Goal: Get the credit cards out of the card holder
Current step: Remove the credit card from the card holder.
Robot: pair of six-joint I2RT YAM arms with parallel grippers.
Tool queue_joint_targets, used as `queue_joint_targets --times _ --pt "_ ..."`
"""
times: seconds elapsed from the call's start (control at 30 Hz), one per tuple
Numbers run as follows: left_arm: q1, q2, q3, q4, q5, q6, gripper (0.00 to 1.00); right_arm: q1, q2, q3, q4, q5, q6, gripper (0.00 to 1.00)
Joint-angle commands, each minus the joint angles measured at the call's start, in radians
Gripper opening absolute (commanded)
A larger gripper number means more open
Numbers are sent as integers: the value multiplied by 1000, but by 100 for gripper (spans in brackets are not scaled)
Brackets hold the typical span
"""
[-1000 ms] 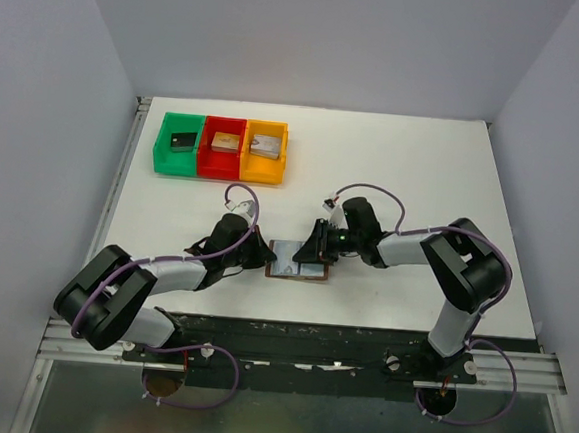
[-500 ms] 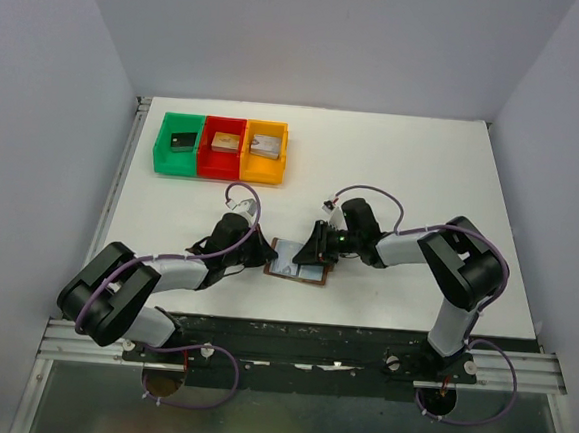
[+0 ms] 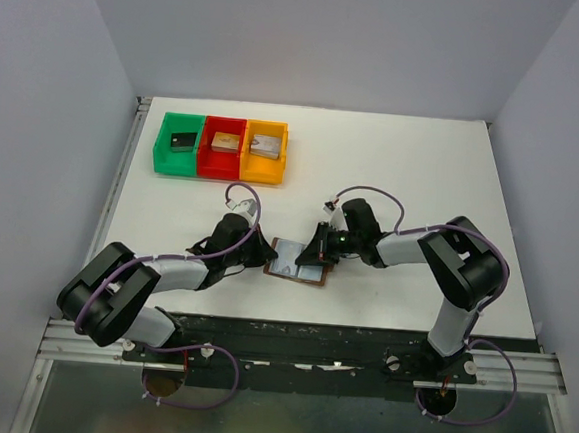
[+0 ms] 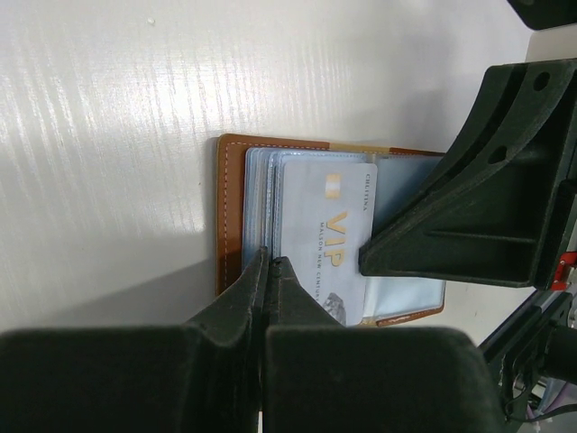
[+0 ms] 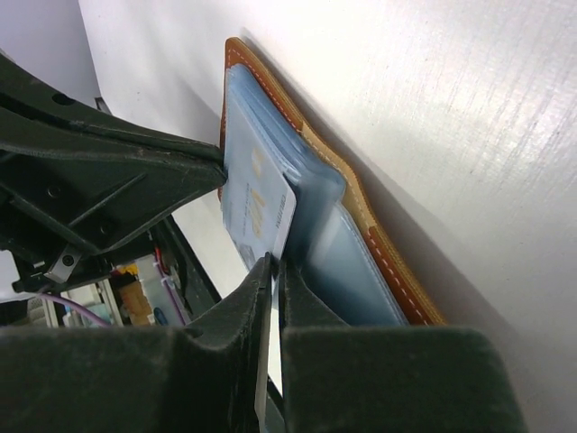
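**A:** where's the wallet (image 3: 299, 260) at?

**B:** lying open on the table (image 3: 404, 165) near the front edge, right between the two arms. There's a silver VIP card (image 4: 329, 244) showing among its blue sleeves.

**A:** and the claws?

**B:** left claw (image 4: 269, 263) is pressed tight together at the wallet's edge. Right claw (image 5: 273, 263) is narrow, nipping the card's edge.

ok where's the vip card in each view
top: vip card centre, pale patch on the wallet
left wrist: centre, face up, lettering readable
right wrist: centre left, its edge in the right gripper
landmark: the wallet's brown stitched rim
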Motion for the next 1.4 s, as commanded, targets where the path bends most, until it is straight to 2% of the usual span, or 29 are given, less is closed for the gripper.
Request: queue_joint_targets --times 0.0,0.13,0.27,0.6,0.97,1.03,1.13,1.2,1.37 --pt "-21 9 -30 -92 -7 -6 0 1 -17 8 25 9 -9 11" --pt "-21 -7 -33 -103 -18 -7 0 -5 -25 11 5 10 -24 5" --pt "-21 -22 -33 -116 -28 -6 0 -4 -33 46 -100 30 -95 0" --pt "-21 -22 -27 -123 -33 -1 0 -4 -47 117 -300 81 -211 0" --pt "-19 -10 -28 -132 -42 -9 0 -8 -45 122 -319 87 -208 1" --pt "-21 -4 -27 -129 -36 -9 0 -8 -53 107 -274 66 -179 7" --pt "-21 9 -24 -121 -29 -7 0 -11 -54 91 -205 29 -130 25" --pt "-21 15 -21 -115 -24 -9 0 -13 -51 87 -168 14 -109 32" --pt "-21 18 -28 -107 -25 -12 0 -19 -37 68 -90 -14 -55 38"
